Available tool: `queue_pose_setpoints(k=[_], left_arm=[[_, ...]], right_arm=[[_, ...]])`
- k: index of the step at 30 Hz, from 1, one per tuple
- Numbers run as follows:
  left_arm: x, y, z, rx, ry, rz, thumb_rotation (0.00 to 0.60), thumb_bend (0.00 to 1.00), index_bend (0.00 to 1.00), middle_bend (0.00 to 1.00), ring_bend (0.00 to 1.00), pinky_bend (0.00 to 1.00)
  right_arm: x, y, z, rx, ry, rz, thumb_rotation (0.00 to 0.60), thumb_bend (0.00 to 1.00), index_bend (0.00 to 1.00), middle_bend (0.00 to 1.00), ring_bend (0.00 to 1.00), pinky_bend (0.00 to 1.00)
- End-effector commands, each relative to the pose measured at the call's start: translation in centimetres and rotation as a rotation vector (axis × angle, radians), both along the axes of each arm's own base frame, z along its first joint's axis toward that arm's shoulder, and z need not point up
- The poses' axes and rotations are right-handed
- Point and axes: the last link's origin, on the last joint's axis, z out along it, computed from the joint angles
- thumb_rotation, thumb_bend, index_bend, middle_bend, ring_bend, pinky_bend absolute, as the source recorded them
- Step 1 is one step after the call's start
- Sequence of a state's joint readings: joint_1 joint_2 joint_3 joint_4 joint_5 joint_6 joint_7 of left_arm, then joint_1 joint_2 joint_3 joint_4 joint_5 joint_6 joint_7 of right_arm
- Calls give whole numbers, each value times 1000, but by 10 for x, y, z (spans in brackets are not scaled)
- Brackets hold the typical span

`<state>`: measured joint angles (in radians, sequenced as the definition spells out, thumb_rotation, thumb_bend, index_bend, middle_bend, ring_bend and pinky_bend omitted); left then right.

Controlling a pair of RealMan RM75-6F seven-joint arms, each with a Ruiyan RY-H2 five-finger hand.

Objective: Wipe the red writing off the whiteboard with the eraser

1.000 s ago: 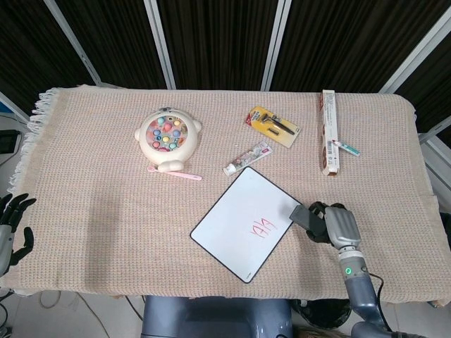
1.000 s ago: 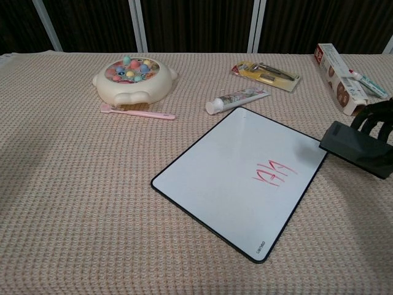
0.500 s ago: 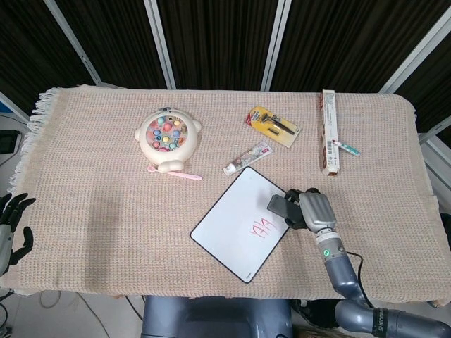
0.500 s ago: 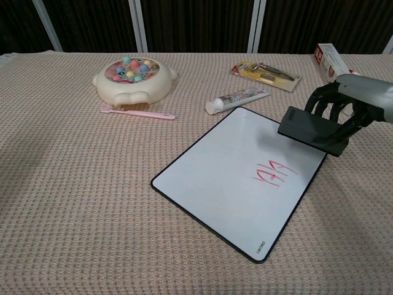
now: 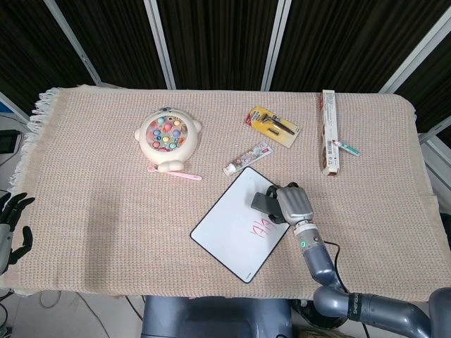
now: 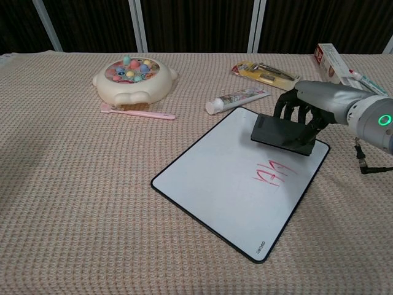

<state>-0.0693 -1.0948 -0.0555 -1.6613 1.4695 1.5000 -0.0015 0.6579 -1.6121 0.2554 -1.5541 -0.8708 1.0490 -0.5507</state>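
Observation:
The whiteboard (image 5: 229, 218) (image 6: 215, 178) lies tilted on the cloth near the table's front. Red writing (image 5: 259, 229) (image 6: 274, 174) sits near its right edge. My right hand (image 5: 292, 203) (image 6: 307, 110) grips a dark eraser (image 5: 263, 203) (image 6: 284, 133) and holds it over the board's far right corner, just behind the writing. Whether the eraser touches the board is unclear. My left hand (image 5: 12, 224) hangs off the table's left front corner, fingers spread, holding nothing.
A fishing toy (image 5: 168, 135) with a pink rod (image 5: 175, 172) stands at the back left. A toothpaste tube (image 5: 246, 158) lies just behind the board. A blister pack (image 5: 273, 125) and a long box (image 5: 328, 131) with a pen lie at the back right.
My right hand has carried the eraser leftward, from beside the board's right edge to over its far right corner. The left hand has not moved.

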Motion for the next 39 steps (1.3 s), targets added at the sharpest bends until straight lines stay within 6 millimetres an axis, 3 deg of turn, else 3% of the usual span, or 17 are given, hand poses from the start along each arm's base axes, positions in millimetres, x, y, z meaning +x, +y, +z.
queue_pose_setpoints(k=[1, 15, 30, 39], left_arm=[[0, 0, 0, 0, -1, 1, 600, 637, 157, 88, 23, 10], [0, 0, 0, 0, -1, -1, 600, 638, 157, 88, 23, 10], [1, -1, 0, -2, 0, -4, 600, 638, 157, 88, 23, 10], [1, -1, 0, -3, 1, -6, 600, 638, 157, 88, 23, 10]], right_arm=[[-1, 1, -6, 14, 22, -1, 600, 412, 492, 507, 508, 250], [4, 24, -19, 80, 39, 35, 600, 412, 493, 508, 508, 251], [10, 75, -26, 154, 20, 77, 600, 413, 494, 510, 509, 258], [11, 61, -25, 101, 19, 59, 600, 413, 494, 511, 510, 258]])
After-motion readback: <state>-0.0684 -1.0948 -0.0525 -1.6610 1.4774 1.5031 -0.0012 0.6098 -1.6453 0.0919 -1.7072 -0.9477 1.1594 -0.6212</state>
